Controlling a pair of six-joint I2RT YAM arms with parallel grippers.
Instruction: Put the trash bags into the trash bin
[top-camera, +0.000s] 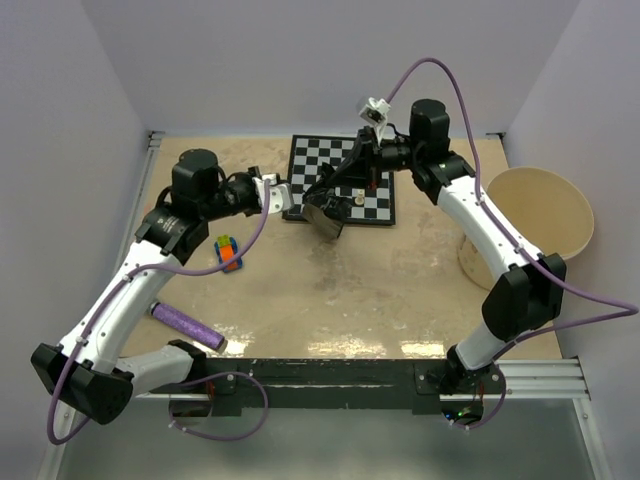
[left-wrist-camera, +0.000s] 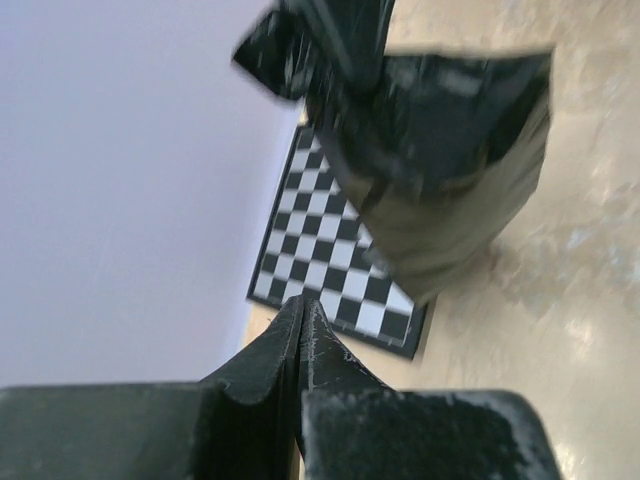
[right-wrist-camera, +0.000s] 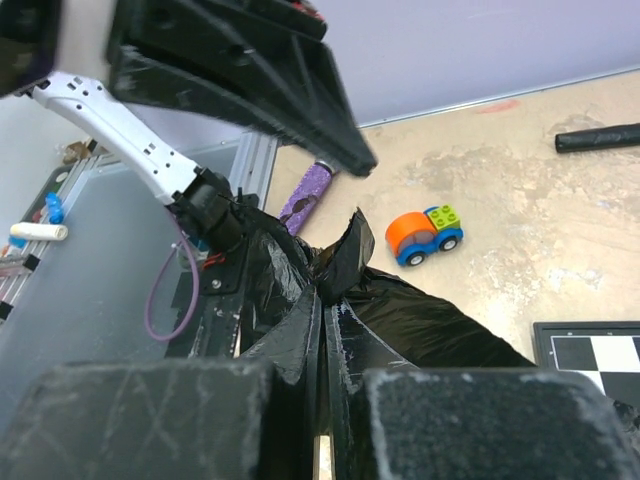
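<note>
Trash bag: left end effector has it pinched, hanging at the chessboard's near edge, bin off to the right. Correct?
No. The right end effector is shut on the trash bag, as the right wrist view shows; the left end effector is shut on nothing. The rest holds: near edge of the chessboard, trash bin to the right.

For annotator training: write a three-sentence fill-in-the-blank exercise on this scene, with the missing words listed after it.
The black trash bag is clamped in the ____ gripper.
The left gripper is shut and holds ____.
The purple roll lies on the table beside the ____ arm.
Missing words: right; nothing; left.
</note>
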